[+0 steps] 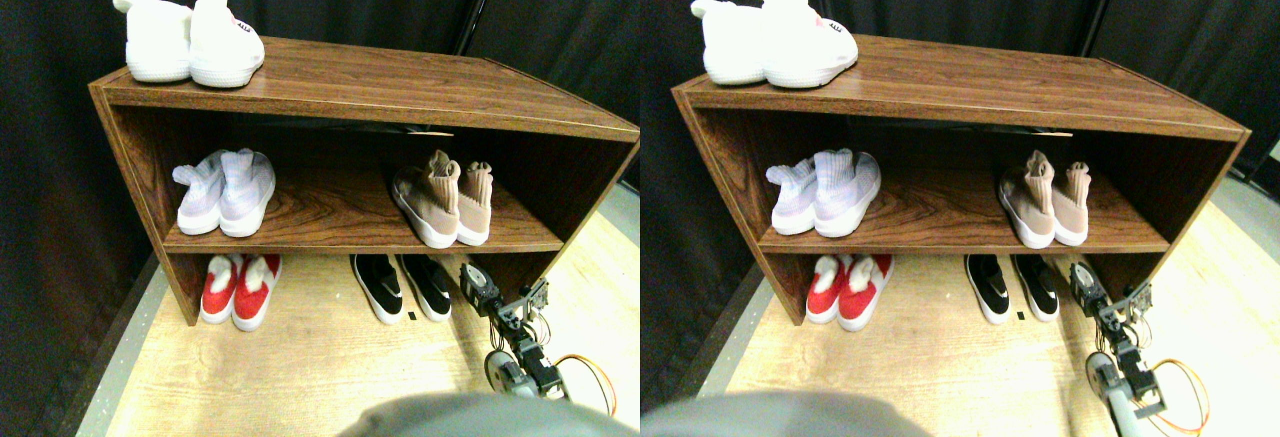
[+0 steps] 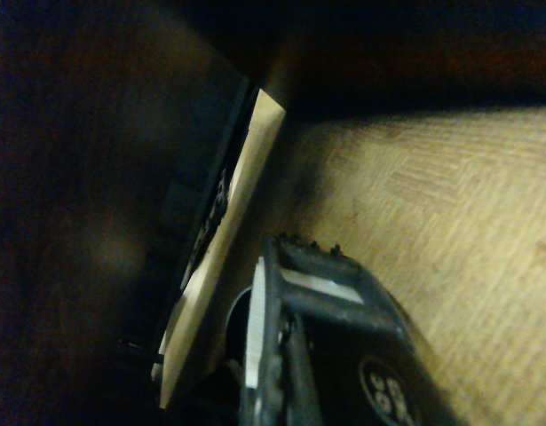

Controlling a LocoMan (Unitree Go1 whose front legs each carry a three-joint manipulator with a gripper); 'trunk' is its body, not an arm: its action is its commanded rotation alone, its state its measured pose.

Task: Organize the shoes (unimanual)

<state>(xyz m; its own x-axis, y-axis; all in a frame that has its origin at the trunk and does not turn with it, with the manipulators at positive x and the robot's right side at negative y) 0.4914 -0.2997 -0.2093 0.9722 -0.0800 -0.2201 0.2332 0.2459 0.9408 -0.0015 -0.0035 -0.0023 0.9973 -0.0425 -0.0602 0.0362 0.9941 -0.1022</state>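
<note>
**Gripper beside black slip-ons, bottom of rack**

Gripper (image 1: pixel 478 283) of right manipulator sits low on pale wood-grain floor (image 1: pixel 300 377), just beside the right shoe of the low black slip-on pair with white soles (image 1: pixel 403 287), under the dark wooden shoe rack (image 1: pixel 380 82). Jaw opening: cannot tell from either view. Tan knit high-collar sneakers (image 1: pixel 445 202) stand on middle shelf. Slip-ons look light, soft-walled, likely to slide on floor; firmest hold probably heel rim or sole edge.

No lettering, label, brand or number can be seen anywhere but the round label with pale characters on the gripper.
</note>
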